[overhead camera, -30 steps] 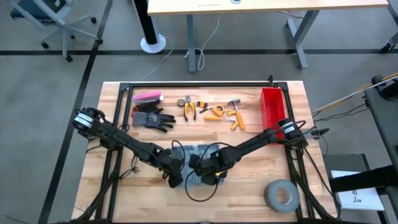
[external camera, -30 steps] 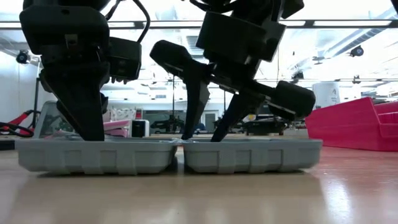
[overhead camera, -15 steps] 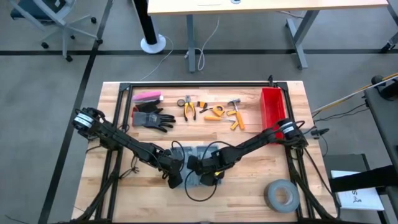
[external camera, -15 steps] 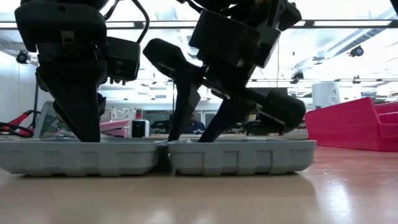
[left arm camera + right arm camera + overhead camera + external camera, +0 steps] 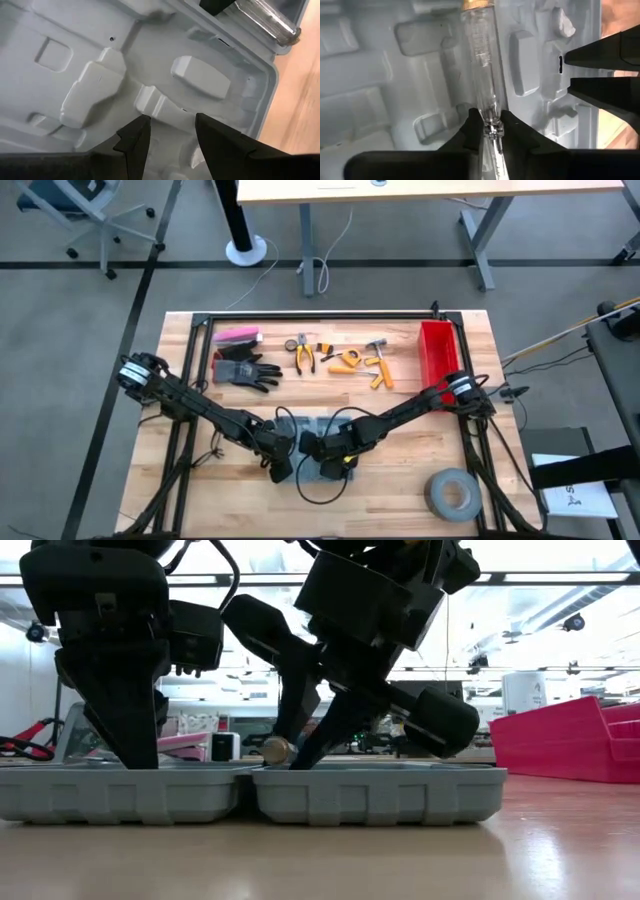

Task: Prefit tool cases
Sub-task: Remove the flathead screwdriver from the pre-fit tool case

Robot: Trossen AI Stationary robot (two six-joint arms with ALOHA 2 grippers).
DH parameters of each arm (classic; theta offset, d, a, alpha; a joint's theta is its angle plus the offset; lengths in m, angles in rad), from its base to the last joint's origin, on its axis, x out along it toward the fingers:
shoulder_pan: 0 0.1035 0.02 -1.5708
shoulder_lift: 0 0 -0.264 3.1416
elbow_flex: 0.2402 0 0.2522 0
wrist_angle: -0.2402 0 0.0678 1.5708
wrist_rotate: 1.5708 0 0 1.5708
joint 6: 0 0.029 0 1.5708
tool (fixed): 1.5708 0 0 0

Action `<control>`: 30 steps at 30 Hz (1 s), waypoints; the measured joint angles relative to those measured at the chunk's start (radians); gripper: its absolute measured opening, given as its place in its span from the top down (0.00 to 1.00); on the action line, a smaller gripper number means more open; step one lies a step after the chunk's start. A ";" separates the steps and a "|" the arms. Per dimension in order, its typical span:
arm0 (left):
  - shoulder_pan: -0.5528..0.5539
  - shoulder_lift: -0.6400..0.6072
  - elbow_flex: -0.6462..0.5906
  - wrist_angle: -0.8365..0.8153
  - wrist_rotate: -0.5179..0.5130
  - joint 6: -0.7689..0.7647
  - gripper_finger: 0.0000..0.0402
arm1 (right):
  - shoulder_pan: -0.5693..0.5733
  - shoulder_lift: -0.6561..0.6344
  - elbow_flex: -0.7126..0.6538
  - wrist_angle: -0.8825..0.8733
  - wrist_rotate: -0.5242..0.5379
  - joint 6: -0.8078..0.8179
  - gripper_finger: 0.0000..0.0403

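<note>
We are holding the open tool case (image 5: pixel 315 442) down at the middle of the table's near half, both halves lying flat and side by side. Starting from our left: the left gripper (image 5: pixel 167 131) is pressing into the left half, its 2 fingers standing partly apart around a raised moulded rib (image 5: pixel 154 102) in the grey insert, gripping nothing loose that we can see. In the low view this gripper (image 5: pixel 128 745) is planted straight down into that half, apparently bracing it.

Moving right, the right gripper (image 5: pixel 488 128) is pinching a slim clear-handled tool (image 5: pixel 482 55), seemingly a small screwdriver though its tip is hidden, with the fingers nearly together on its shaft. The tool is held raised over the right half, and its brass-coloured collar (image 5: pixel 275 750) is showing between the 2 arms in the low view.

Farther right, the red bin (image 5: pixel 437 350) and the grey tape roll (image 5: pixel 452 493) are sitting well apart from the work, while the gloves (image 5: pixel 243 370) and loose hand tools (image 5: pixel 345 358) are waiting along the far side.

What we are worrying about: the tool may be held askew to its slot, so pushing down could wedge it or lever the case half upward. The narrow pinch on a smooth shaft could also let it roll or slip free.
</note>
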 joint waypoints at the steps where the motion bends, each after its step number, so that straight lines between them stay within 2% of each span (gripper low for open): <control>1: 0.000 0.000 0.000 0.001 0.000 0.000 0.59 | 0.000 -0.003 0.000 -0.002 0.000 -0.005 0.95; 14: 0.000 0.000 0.000 0.007 -0.008 0.002 0.59 | 0.002 -0.011 -0.002 -0.025 0.018 0.020 0.95; 21: 0.001 0.000 0.001 0.022 -0.006 0.004 0.59 | -0.006 -0.050 -0.005 -0.126 0.087 0.049 0.95; 30: 0.001 0.000 0.001 0.013 0.001 0.022 0.59 | -0.016 -0.119 -0.005 -0.201 0.096 0.098 0.95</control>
